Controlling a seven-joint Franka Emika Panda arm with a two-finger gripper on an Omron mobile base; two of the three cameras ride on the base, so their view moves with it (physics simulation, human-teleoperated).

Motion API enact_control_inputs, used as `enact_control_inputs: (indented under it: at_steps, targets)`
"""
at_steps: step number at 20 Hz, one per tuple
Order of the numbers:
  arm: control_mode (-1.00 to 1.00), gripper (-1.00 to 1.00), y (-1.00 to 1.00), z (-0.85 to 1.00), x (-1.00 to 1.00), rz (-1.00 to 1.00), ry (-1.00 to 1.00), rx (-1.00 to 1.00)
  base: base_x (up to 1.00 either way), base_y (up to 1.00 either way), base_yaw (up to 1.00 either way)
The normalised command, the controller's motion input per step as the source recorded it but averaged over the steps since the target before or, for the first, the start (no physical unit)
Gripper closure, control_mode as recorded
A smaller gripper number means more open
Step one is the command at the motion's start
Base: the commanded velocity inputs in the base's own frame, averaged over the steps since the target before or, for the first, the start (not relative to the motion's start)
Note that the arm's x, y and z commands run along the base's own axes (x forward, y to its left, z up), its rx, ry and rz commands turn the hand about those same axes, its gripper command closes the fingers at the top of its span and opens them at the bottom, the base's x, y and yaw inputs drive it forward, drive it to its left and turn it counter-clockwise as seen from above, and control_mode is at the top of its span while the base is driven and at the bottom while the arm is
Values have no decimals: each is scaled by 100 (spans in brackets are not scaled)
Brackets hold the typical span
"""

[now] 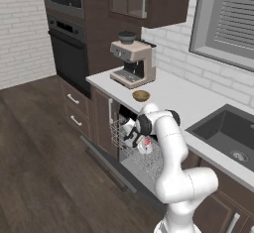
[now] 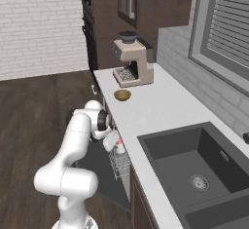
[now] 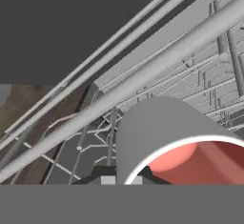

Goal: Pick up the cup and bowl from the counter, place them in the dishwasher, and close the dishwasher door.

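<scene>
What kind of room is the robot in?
A kitchen, it looks like. There is a coffee machine on the counter, a dark sink set into it, and a black wall oven beside the cabinets.

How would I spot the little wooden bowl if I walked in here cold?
Find the coffee machine on the pale counter beside the black wall oven. Just in front of it, near the counter's edge above the open dishwasher, sits the bowl: small, round, yellow-brown, the sole loose dish there.
</scene>
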Motion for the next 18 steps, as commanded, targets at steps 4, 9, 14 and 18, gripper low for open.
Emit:
enact_control_inputs:
  at_steps: [4, 9, 14, 18]
  targets:
    - [-100, 100, 86, -80, -100, 14, 0, 0, 0, 0, 0]
    - [-100, 100, 62, -59, -91, 9, 0, 0, 0, 0, 0]
    - [-100, -100, 8, 44, -36, 0, -1, 0, 0, 0, 0]
    - [-100, -100, 2, 100, -25, 0, -3, 0, 0, 0, 0]
